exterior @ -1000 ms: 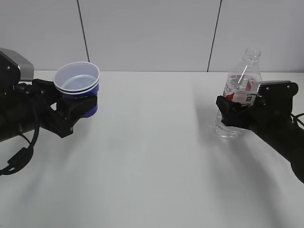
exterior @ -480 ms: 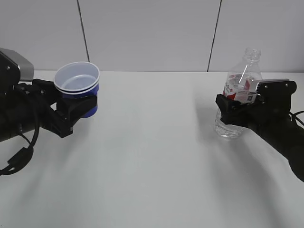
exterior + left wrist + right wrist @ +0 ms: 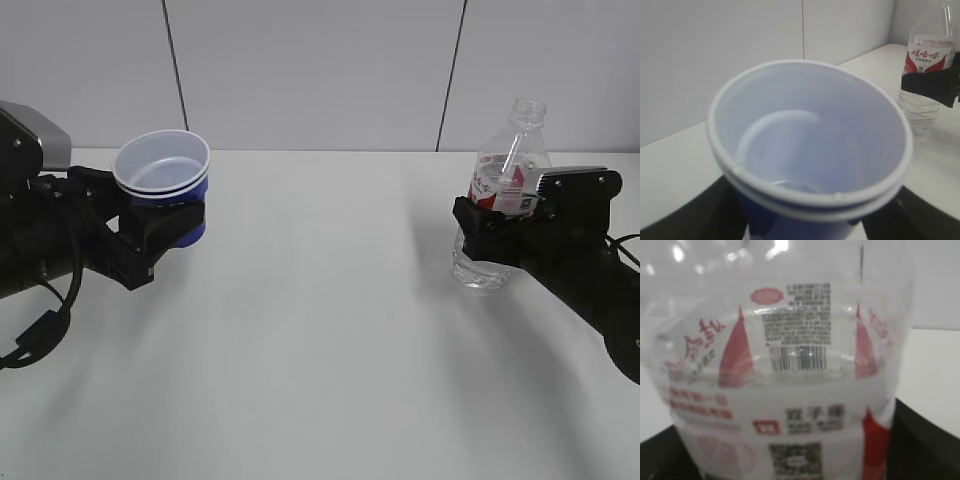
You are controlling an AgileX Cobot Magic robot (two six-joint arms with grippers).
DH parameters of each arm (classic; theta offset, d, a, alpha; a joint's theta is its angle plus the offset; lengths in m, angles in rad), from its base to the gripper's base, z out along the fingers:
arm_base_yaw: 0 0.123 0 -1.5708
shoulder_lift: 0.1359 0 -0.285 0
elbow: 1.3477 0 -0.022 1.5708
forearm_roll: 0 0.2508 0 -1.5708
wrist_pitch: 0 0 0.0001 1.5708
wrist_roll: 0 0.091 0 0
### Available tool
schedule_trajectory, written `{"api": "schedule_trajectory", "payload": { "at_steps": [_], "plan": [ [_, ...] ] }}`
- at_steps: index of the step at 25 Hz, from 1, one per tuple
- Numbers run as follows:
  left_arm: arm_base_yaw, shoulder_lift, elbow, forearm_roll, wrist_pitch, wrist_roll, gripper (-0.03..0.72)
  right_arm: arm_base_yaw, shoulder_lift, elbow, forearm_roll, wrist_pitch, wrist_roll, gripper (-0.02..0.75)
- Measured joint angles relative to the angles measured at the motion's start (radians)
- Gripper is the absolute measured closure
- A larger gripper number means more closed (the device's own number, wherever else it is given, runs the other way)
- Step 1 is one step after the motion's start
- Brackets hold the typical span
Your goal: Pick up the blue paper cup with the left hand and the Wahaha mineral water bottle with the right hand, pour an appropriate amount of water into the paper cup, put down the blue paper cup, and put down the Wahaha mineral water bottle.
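Cup held at left of frame, right gripper closing on bottle.

The blue paper cup [image 3: 162,180] sits upright, clamped by the left gripper [image 3: 150,232] above the white table [image 3: 320,330]. At the right, the right gripper [image 3: 492,232] is closing around the uncapped Wahaha mineral water bottle [image 3: 500,195] at its label, the bottle tilted slightly, its base at the tabletop.
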Motion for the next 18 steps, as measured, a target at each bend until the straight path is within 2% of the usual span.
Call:
{"api": "schedule_trajectory", "payload": {
  "at_steps": [4, 11, 18],
  "plan": [
    [0.000, 0.000, 0.000, 0.000, 0.000, 0.000, 0.211, 0.000, 0.000, 0.000, 0.000, 0.000, 0.000, 0.151],
    [0.000, 0.000, 0.000, 0.000, 0.000, 0.000, 0.211, 0.000, 0.000, 0.000, 0.000, 0.000, 0.000, 0.244],
    [0.000, 0.000, 0.000, 0.000, 0.000, 0.000, 0.211, 0.000, 0.001, 0.000, 0.000, -0.001, 0.000, 0.247]
  ]
}}
